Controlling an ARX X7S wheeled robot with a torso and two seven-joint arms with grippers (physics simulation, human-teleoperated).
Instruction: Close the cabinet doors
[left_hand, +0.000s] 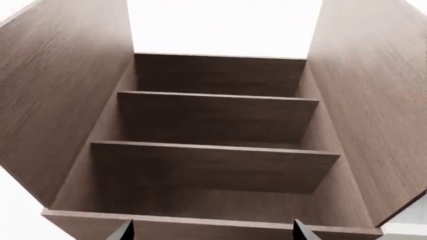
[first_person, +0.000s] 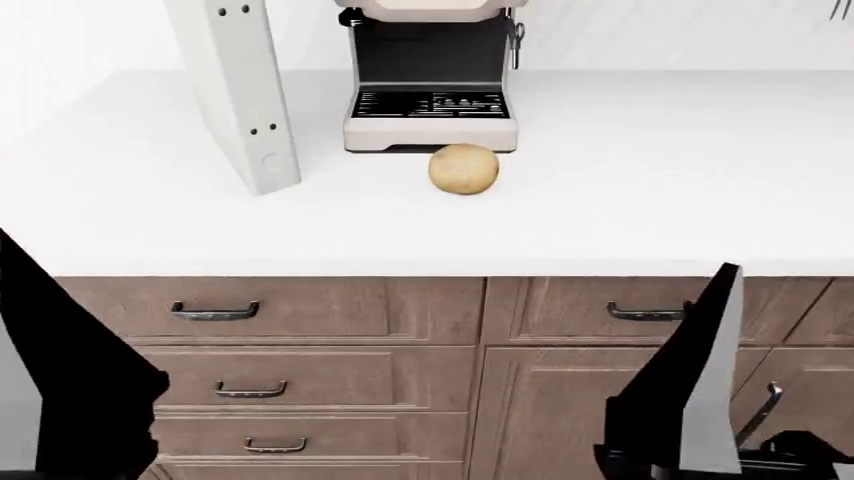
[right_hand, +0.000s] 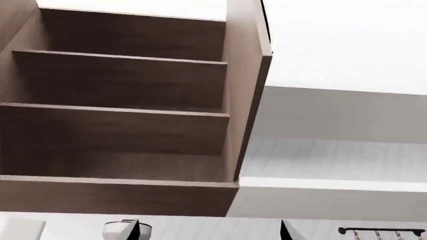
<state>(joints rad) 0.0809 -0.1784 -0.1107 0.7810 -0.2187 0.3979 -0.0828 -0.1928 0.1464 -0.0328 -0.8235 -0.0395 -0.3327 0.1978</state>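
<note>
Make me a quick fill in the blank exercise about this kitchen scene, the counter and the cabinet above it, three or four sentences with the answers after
1. The round potato lies on the white counter right in front of the ____ machine.
2. The open cabinet has ____ inner shelves, all bare.
3. The brown cabinet doors stand ____, to the left and right of the shelves in the left wrist view.

Missing words: coffee; two; open

The cabinet doors are standing open. In the head view one tall off-white object is standing on the white counter, showing its thick edge with paired small dark holes and a faint round mark. In the left wrist view two brown wood-grained door faces (left_hand: 60, 95) are flanking bare shelves.
</note>
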